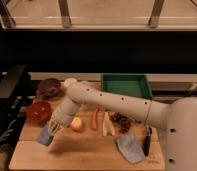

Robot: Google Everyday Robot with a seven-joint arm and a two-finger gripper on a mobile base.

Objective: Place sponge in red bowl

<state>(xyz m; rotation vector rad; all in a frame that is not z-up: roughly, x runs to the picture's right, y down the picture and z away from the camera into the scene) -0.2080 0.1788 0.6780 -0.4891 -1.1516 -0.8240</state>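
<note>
The sponge (44,135), a small blue-grey block, hangs at my gripper's (52,129) fingertips, tilted and a little above the wooden board, with its shadow below. The gripper is shut on the sponge at the board's front left. The red bowl (39,111) stands just behind and to the left of the gripper, at the board's left edge, with nothing visible inside it. My white arm reaches in from the right across the middle of the board.
A dark purple bowl (49,87) stands behind the red bowl. A green tray (126,86) is at the back. A round fruit (76,123), carrot (95,119), banana (108,125) and dark cluster (122,120) lie mid-board. Grey-blue cloth (129,148) and black block (147,142) lie front right.
</note>
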